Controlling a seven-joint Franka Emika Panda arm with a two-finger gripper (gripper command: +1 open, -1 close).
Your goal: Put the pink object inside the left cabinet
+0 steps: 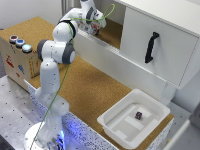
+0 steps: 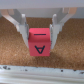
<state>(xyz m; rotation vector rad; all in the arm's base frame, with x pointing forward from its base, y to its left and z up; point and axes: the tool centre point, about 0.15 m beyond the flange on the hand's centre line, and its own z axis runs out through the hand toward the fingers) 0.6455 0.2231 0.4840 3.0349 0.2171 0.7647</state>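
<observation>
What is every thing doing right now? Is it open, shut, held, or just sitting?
gripper: fingers shut on the pink object.
pink object: held, just above the cork floor.
left cabinet: no door, open front, arm reaching inside.
white door: shut.
white tray: sitting on the cork table.
dark cube: resting in the tray.

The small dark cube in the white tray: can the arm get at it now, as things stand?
Probably not at once. The cube lies uncovered in the white tray, but the gripper is shut on the pink object, up at the left cabinet. It must release first.
</observation>
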